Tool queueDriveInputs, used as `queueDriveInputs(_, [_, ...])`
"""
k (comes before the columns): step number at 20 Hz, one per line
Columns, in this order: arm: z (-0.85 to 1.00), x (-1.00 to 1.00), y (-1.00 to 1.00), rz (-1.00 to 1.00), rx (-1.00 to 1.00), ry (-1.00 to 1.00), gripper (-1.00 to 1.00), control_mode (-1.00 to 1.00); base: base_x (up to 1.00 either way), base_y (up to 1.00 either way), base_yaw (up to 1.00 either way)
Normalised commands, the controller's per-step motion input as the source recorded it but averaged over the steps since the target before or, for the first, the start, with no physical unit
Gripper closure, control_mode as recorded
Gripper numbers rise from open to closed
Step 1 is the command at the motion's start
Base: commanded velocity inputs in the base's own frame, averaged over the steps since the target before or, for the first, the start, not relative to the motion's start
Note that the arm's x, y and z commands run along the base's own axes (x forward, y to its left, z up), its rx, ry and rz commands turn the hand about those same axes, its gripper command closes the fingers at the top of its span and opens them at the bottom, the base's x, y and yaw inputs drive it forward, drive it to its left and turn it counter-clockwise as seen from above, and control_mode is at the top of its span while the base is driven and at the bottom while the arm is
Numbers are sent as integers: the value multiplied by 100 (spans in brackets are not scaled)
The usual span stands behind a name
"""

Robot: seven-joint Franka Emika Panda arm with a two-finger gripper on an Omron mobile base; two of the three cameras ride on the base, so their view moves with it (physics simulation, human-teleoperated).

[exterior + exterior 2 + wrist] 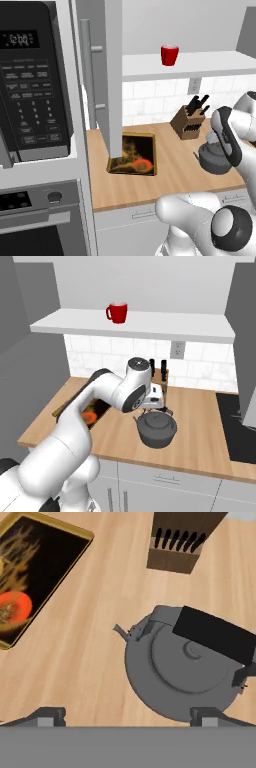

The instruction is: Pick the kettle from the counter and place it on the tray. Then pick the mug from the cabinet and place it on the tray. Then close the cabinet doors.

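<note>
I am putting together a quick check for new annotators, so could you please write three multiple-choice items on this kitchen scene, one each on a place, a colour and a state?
1. Where does the mug stand?
A. on the cabinet shelf
B. on the tray
C. beside the knife block

2. What colour is the kettle?
A. red
B. dark grey
C. white

3. How is the gripper?
A. shut on the kettle's handle
B. open above the kettle
C. shut on the mug

Answers:
1 A: the mug sits on the pale shelf, high above the counter.
2 B: its body is dark grey under a black handle.
3 B: both fingertips stand wide apart, holding nothing.
</note>
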Motion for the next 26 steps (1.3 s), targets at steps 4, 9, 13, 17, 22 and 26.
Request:
queueDriveInputs(4, [-1, 14, -47, 24, -15, 0, -100, -100, 0, 0, 0])
queueDriveInputs(9, [0, 21, -30, 26, -15, 5, -100, -100, 0, 0, 0])
queueDriveInputs(13, [0, 40, -10, 14, 0, 11, -100, -100, 0, 0, 0])
queueDriveInputs(17, [0, 35, -14, 7, 0, 4, -100, -100, 0, 0, 0])
queueDriveInputs(22, [-11, 30, -18, 3, 0, 5, -100, -100, 0, 0, 0])
queueDriveInputs(26, [-34, 15, -7, 0, -2, 3, -100, -100, 0, 0, 0])
